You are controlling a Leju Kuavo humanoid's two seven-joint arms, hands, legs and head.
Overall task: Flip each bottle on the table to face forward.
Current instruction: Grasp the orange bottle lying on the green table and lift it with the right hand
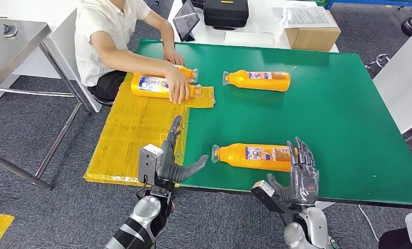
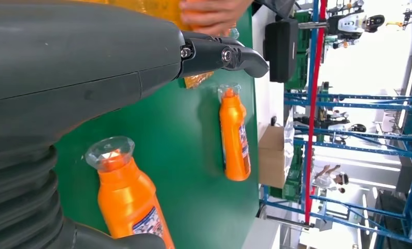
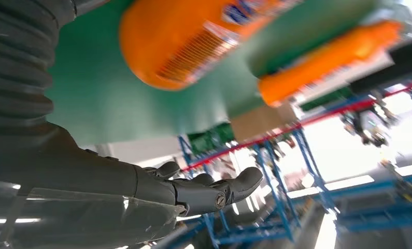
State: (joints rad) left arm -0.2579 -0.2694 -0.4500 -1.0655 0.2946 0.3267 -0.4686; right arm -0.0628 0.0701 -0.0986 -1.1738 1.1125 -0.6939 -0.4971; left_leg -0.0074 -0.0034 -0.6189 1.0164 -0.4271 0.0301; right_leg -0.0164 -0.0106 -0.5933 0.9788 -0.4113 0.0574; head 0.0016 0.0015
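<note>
Four orange bottles with clear caps lie on their sides on the green table (image 1: 349, 104). The nearest bottle (image 1: 254, 156) lies by the front edge, cap pointing left; it also appears close up as the near bottle (image 2: 128, 202) and as the orange bottle base (image 3: 193, 41). A second bottle (image 1: 257, 80) lies farther back, also seen as the far bottle (image 2: 235, 137). A person's hand (image 1: 179, 85) rests on one of the two bottles (image 1: 152, 84) at the back left. My left hand (image 1: 170, 158) is open, just left of the nearest bottle's cap. My right hand (image 1: 302, 174) is open, at that bottle's base.
A yellow taped sheet (image 1: 136, 135) covers the table's left end. The person sits at the back left. A cardboard box (image 1: 311, 28), a black case (image 1: 225, 13) and a tablet (image 1: 185, 22) stand on a white table behind. A grey table (image 1: 12, 41) is at the left.
</note>
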